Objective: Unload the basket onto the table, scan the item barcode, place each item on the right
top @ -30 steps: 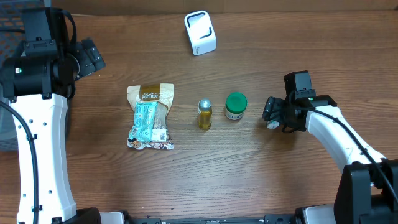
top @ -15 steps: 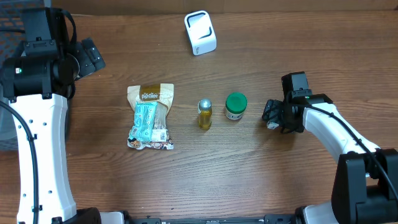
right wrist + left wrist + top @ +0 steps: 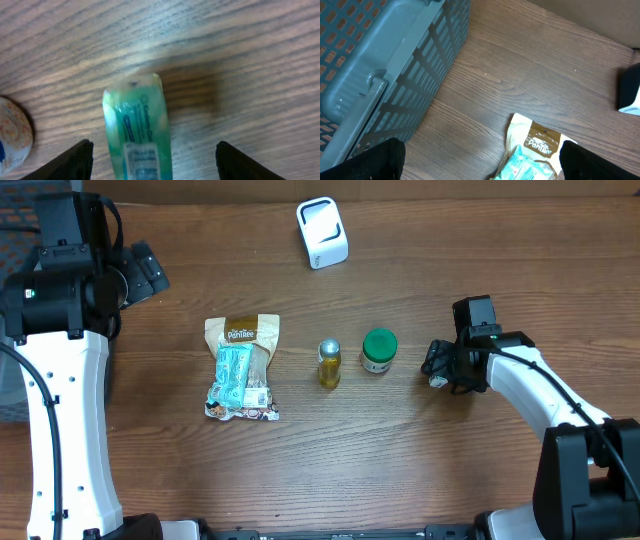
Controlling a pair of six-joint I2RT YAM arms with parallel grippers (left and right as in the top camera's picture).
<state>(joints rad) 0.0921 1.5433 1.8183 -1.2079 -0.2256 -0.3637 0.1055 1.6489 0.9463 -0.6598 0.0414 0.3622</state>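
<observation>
A green tube with a white label [image 3: 140,135] lies flat on the wood table. My right gripper [image 3: 155,167] is low over it and open. The tube sits between the two dark fingers [image 3: 75,160], nearer the left one, with a gap on each side. In the overhead view the right gripper [image 3: 440,366] covers the tube. The white scanner [image 3: 322,232] stands at the back middle of the table, and its edge [image 3: 630,92] also shows in the left wrist view. My left gripper [image 3: 482,170] hangs open and empty at the far left [image 3: 146,274].
A snack bag [image 3: 242,367], a small yellow bottle [image 3: 329,363] and a green-lidded jar [image 3: 379,350] lie in a row mid-table. A round whitish object [image 3: 12,132] sits just left of the tube. A grey-blue basket [image 3: 380,70] stands at the left.
The right arm has lowered slightly over the tube. The left arm has not moved.
</observation>
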